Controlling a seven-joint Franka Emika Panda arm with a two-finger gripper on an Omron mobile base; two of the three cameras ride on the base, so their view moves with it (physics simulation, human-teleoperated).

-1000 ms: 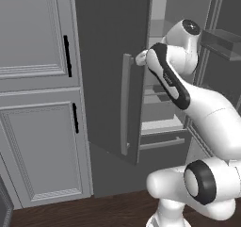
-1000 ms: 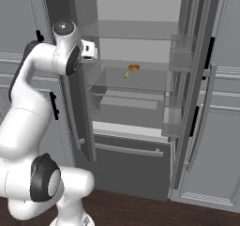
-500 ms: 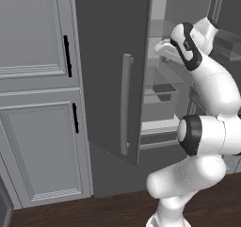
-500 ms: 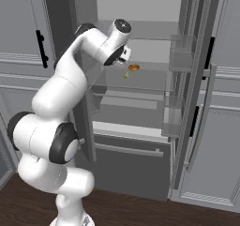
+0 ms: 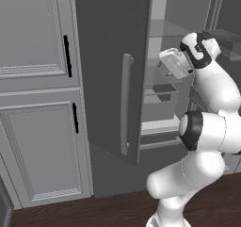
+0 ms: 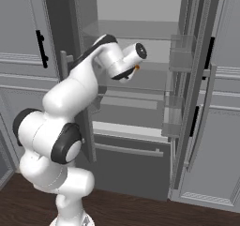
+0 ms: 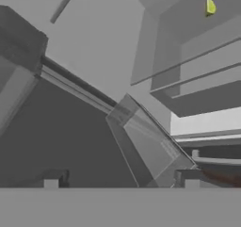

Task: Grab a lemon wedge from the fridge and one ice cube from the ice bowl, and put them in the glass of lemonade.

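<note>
So we're on the lemon step: fridge (image 5: 113, 70) doors open, arm reaching in, jaws spread and empty. Lemon wedge (image 7: 210, 5) sits on a shelf ahead; next, line up and close in.

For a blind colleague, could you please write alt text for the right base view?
A white robot arm with dark joints reaches into the open dark grey two-door fridge, its hand near a middle shelf beside a small orange item. Both doors stand open, with clear door bins on the right door and pale panelled cabinets on either side.
</note>
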